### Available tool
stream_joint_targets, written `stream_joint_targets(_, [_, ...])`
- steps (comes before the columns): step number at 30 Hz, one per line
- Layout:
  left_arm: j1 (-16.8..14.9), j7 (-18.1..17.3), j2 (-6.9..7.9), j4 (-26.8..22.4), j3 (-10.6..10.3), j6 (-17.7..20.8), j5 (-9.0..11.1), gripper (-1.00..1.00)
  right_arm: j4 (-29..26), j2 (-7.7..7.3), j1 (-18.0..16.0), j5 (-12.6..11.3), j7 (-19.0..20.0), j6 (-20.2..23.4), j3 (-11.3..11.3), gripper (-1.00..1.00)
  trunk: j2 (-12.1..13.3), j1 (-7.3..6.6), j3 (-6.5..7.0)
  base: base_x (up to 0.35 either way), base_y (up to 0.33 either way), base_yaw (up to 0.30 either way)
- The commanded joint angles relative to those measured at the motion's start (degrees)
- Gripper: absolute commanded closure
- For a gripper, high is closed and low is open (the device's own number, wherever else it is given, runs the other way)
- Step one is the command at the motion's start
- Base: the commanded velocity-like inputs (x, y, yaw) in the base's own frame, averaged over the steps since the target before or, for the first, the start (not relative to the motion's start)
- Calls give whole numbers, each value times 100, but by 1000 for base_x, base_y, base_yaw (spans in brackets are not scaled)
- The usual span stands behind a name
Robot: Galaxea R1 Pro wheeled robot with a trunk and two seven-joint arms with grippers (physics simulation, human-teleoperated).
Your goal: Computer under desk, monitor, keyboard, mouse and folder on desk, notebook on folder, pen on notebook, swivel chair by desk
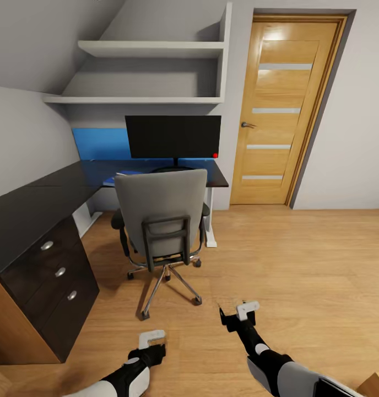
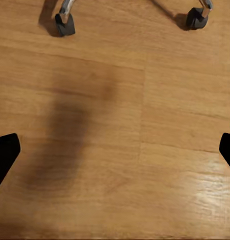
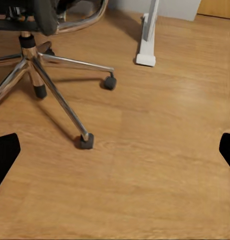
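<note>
The L-shaped worktop point(image 1: 30, 209) runs along the left wall and turns across the back wall, its glossy black top backed by a blue panel, with a dark three-drawer unit point(image 1: 52, 286) under the near end and a white pedestal leg point(image 1: 210, 220) under the far end. The door point(image 1: 286, 110), of light wood, stands shut to the right of it, and two white shelves point(image 1: 151, 74) hang above. The swivel chair point(image 1: 162, 226) sits just in front of the worktop's far section, its tall grey back toward the camera, its chrome star base on the wood floor point(image 1: 299, 264). The monitor point(image 1: 173, 136) stands upright on the worktop behind the chair, screen dark. A bit of blue shows on the worktop left of the chair back; what it is I cannot tell. The left pincer point(image 1: 151, 337) and the right pincer point(image 1: 245, 310) hang low over the floor near the chair's casters, both with jaws spread wide and holding nothing.
</note>
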Motion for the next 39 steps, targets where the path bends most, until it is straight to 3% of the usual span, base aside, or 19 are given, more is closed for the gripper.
stream_joint_targets(1, [-4, 27, 8, 97, -52, -174, 54, -100, 21, -2, 59, -11, -47, -12, 51, -100, 39, -24, 14, -1, -4, 0])
stream_joint_targets(2, [-4, 39, 36, 200, -52, -509, 53, -100, 51, -2, 185, -15, -61, -21, 51, -100, 79, -46, 32, 0, -2, 0])
stream_joint_targets(6, [8, 49, 141, 295, -51, -762, 56, -100, 68, -6, 446, -37, -120, -31, 45, -100, 240, -133, 103, 0, 0, 0])
stream_joint_targets(11, [131, 50, 321, 316, -46, -831, 59, -100, 71, -1, 649, -47, -148, -33, 47, -100, 440, -243, 193, 0, 0, 0])
stream_joint_targets(13, [392, 60, 475, 320, -43, -848, 66, -100, 72, -7, 864, -111, -155, -44, 29, -100, 521, -287, 229, 0, 0, 0])
stream_joint_targets(18, [696, 77, 496, 321, -43, -850, 66, -100, 72, 9, 944, -330, -164, -63, 32, -100, 721, -397, 319, 0, 0, 0])
stream_joint_targets(19, [787, 78, 501, 321, -43, -851, 64, -100, 72, 22, 995, -395, -670, -103, 27, -100, 761, -419, 337, 0, 0, 0])
stream_joint_targets(21, [790, 77, 501, 321, -43, -851, 62, -100, 72, 13, 1035, -397, -783, -163, 21, -100, 841, -463, 375, 0, 0, 0])
stream_joint_targets(26, [905, 65, 508, 321, -43, -858, 59, -100, 76, 0, 1206, -651, -1019, -551, 15, -100, 1042, -573, 500, 0, 0, 0])
stream_joint_targets(29, [944, 82, 692, 326, -38, -859, 66, -100, 92, -5, 1507, -693, -1026, -753, 10, -100, 1162, -639, 580, 0, 0, 0])
stream_joint_targets(31, [1030, 73, 736, 328, -37, -861, 80, -100, 122, -5, 1628, -699, -1039, -907, 12, -100, 1242, -682, 630, 0, 0, 0])
stream_joint_targets(32, [1254, 54, 778, 327, -35, -879, 108, -100, 184, 7, 1818, -704, -1109, -1170, 17, -100, 1283, -704, 651, 0, 0, 0])
stream_joint_targets(34, [1674, 38, 830, 323, -34, -1205, 146, -100, 245, 26, 2154, -707, -1390, -1567, 23, -100, 1363, -748, 690, 0, 0, 0])
stream_joint_targets(39, [2250, 37, 902, 322, -34, -2249, 162, -100, 272, -6, 2676, -716, -1780, -2101, 14, -100, 1563, -858, 782, 0, 0, 0])
